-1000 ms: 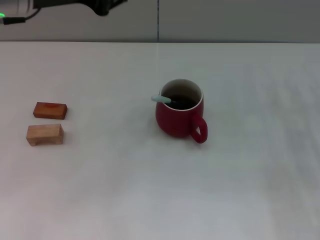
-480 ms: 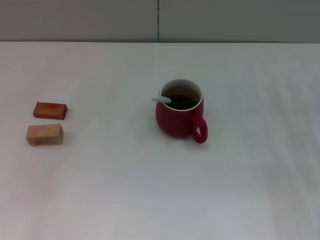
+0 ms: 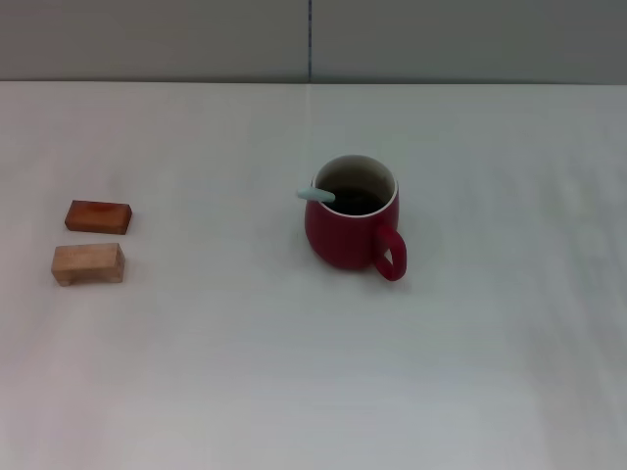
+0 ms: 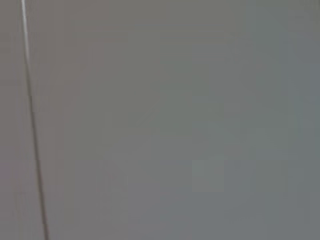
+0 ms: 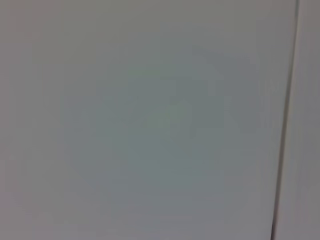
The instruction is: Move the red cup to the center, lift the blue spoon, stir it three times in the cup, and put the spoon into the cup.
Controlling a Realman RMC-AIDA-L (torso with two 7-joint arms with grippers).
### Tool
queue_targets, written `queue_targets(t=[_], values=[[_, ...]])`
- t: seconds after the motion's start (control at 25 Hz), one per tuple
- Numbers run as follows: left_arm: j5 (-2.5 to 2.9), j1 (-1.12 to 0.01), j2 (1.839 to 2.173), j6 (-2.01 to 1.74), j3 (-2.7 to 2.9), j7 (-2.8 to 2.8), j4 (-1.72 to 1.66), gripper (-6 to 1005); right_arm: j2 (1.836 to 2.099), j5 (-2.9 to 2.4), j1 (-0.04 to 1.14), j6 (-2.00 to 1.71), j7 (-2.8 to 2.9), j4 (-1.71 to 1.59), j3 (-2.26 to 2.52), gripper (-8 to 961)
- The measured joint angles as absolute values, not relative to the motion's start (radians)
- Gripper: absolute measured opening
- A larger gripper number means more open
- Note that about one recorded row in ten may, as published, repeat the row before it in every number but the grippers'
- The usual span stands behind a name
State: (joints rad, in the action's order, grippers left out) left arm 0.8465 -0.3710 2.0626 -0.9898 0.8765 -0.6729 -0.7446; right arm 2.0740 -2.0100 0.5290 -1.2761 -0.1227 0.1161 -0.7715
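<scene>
Near the middle of the white counter point(image 3: 294, 372), head view only, sits the red cup point(image 3: 345, 230), upright, loop handle point(image 3: 390, 254) turned toward the robot and to its right. Blue spoon point(image 3: 316, 195) is inside the cup, pale handle leaning on the rim on the robot's left and poking just past it; bowl end is lost in the dark interior. Two wooden blocks lie well apart from the cup on the robot's left: reddish block point(image 3: 98, 215) farther back, paler block point(image 3: 88, 263) just in front of it, close but not touching. Grey wall panel point(image 3: 441, 39) with a vertical seam point(image 3: 311, 39) runs behind the counter's far edge. Nothing stands between the cup and the blocks. Both wrist views show only a flat grey surface crossed by one thin line point(image 4: 32, 125) point(image 5: 285, 125), no cup, spoon or blocks. Neither gripper appears in any view, so whether the left or right jaws are open or closed cannot be told.
</scene>
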Motion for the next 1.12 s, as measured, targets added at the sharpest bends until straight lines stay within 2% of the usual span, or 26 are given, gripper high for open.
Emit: queue_targets(t=[0.32, 0.88, 1.08, 1.12], values=[[0.816, -0.378, 2.060, -1.020, 0.789, -0.486, -0.575, 263, 2.074, -2.005, 0.522, -1.277, -0.123, 0.112, -0.774, 392], [0.813, -0.362, 2.059, -1.022, 0.644, -0.648, -0.432, 265, 2.075, -2.003, 0.487, -1.287, -0.129, 0.112, -0.809, 436], [0.815, -0.360, 2.056, -1.015, 0.643, -0.670, -0.415, 387, 2.075, -2.003, 0.473, -1.288, -0.123, 0.116, -0.824, 452], [0.815, -0.360, 2.055, -1.014, 0.643, -0.672, -0.412, 436, 2.076, -2.003, 0.471, -1.288, -0.123, 0.116, -0.825, 455]])
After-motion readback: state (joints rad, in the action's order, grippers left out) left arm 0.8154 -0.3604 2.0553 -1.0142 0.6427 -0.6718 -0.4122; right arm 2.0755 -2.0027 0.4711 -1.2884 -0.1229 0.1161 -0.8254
